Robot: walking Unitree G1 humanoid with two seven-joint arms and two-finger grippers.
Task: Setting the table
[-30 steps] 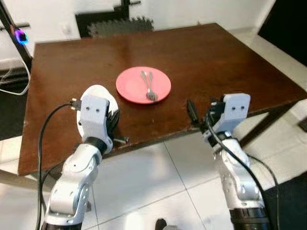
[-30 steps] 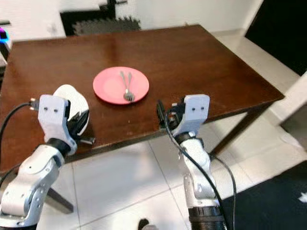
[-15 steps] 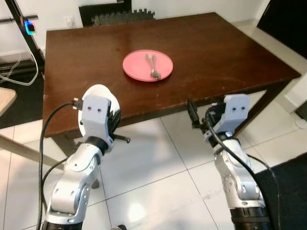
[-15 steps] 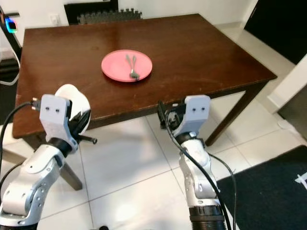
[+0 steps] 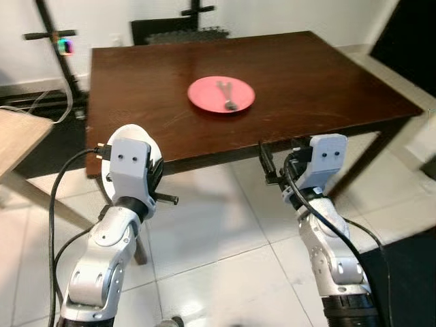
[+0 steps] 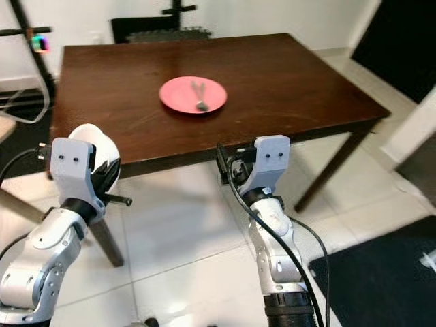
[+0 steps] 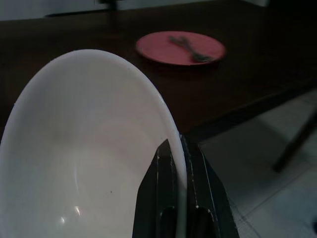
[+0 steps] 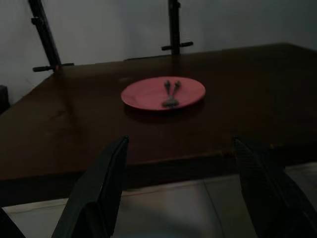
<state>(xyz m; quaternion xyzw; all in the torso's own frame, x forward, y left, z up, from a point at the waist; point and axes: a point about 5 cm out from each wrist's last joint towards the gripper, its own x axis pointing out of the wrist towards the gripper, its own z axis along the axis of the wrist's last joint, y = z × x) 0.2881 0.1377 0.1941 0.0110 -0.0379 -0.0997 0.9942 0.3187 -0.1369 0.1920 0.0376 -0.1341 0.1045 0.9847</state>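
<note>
Dark brown wooden bench (image 5: 306,75) stands on a white tiled floor (image 5: 225,245), with a white wall behind it. A black stand carrying a small coloured light (image 5: 65,46) is at 10 o'clock from the bench centre; a dark panel (image 5: 160,28) leans against the wall past the far edge. The corner of a lighter wooden surface (image 5: 20,136) shows at 9 o'clock, and a dark mat (image 6: 381,272) lies on the floor at 4 o'clock. A pink plate (image 5: 221,94) sits near the middle of the bench, with two forks (image 5: 227,95) lying side by side across it, touching or nearly so. Left end effector (image 7: 181,198) is off the near bench edge, over the floor, its fingers (image 7: 163,188) clamped on the rim of a white bowl (image 7: 84,148), one finger inside and one outside; the bowl is tilted up on edge. Pink plate lies at roughly 1 o'clock from this bowl, well apart. Right end effector (image 8: 183,188) hangs just short of the near bench edge, fingers (image 8: 99,193) spread apart, nothing between them; the plate lies at 11 o'clock from it, well apart.
</note>
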